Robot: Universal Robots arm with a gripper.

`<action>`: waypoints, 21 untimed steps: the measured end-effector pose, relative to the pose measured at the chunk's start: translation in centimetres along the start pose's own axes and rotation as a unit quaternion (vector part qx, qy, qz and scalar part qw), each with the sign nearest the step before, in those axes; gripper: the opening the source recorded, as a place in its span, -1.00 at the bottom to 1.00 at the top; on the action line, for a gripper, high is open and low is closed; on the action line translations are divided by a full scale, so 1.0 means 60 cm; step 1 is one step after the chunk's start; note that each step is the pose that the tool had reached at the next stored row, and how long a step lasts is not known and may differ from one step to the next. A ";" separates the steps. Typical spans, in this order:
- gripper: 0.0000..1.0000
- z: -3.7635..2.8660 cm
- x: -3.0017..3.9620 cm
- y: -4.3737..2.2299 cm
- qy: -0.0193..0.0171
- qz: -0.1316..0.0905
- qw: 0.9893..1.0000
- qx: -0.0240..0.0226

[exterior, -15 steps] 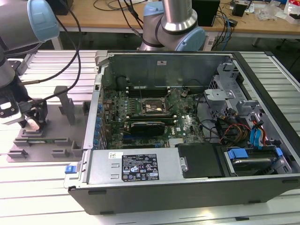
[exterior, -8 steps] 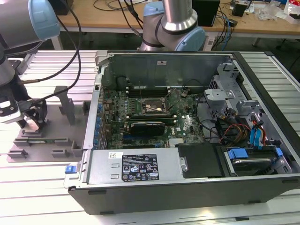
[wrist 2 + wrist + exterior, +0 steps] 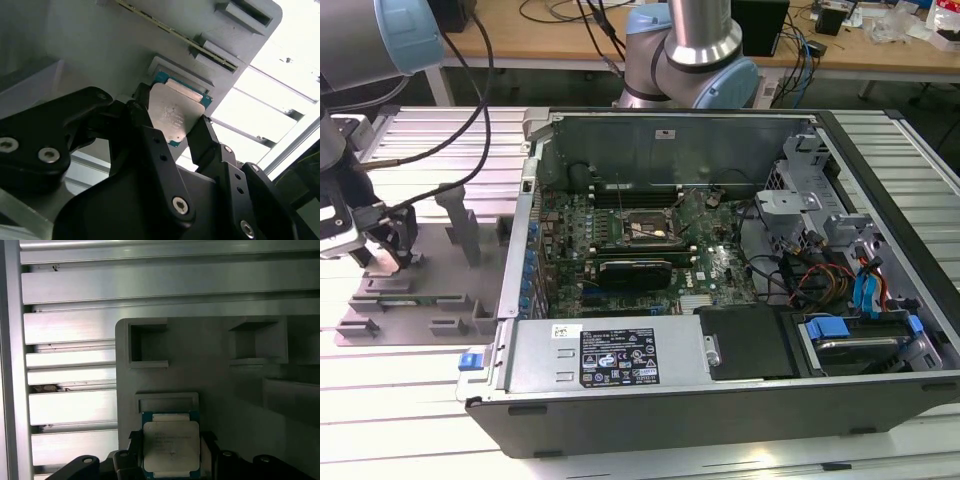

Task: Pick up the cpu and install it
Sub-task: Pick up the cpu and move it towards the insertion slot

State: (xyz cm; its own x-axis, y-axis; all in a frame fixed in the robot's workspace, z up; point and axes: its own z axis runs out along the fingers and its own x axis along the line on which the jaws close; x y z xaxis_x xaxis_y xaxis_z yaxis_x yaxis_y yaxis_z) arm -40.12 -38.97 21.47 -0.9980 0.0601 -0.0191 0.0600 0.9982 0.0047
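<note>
Gripper [image 3: 388, 255] is parked low at the exterior view's left, right over a grey fixture plate [image 3: 430, 300] on the slatted aluminium table [image 3: 400, 390]. Its tips are too small there to judge. The open computer case [image 3: 720, 410] sits well apart at the exterior view's right. The cpu socket [image 3: 645, 228] is down on the motherboard [image 3: 720, 265], with a black card [image 3: 635, 270] just on its near side and the case walls standing all round it. The arm's elbow is cut off by the frame edge.

In the second wrist view the black fingers [image 3: 150, 135] press on two opposite edges of the cpu [image 3: 175, 112], so as far as I can see it's clamped. The chip lies flat with its silver lid facing the camera, seen on a diagonal. Its near corner is hidden behind the finger bodies, and a strip of teal board peeks out along the far edge.

In the first wrist view the cpu [image 3: 171, 447] is lid up with its sides square to the fixture. It's square, so there's no real long axis. Its near edge is just inside the frame. A raised block [image 3: 167, 402] sits just beside its far edge. Past that the plate is flat and bare up to two square pockets [image 3: 147, 342].
</note>
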 end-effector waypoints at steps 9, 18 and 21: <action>0.09 -0.020 0.000 0.000 0.000 0.000 1.000 0.000; 0.09 -0.071 -0.001 0.000 0.000 0.000 1.000 0.000; 0.09 -0.096 -0.002 0.000 0.000 0.000 1.000 0.000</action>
State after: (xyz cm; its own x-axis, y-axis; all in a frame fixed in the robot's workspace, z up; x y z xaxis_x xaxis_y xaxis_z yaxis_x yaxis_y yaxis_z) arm -40.12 -38.97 27.26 -0.9980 0.0601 -0.0192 0.0601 0.9982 0.0047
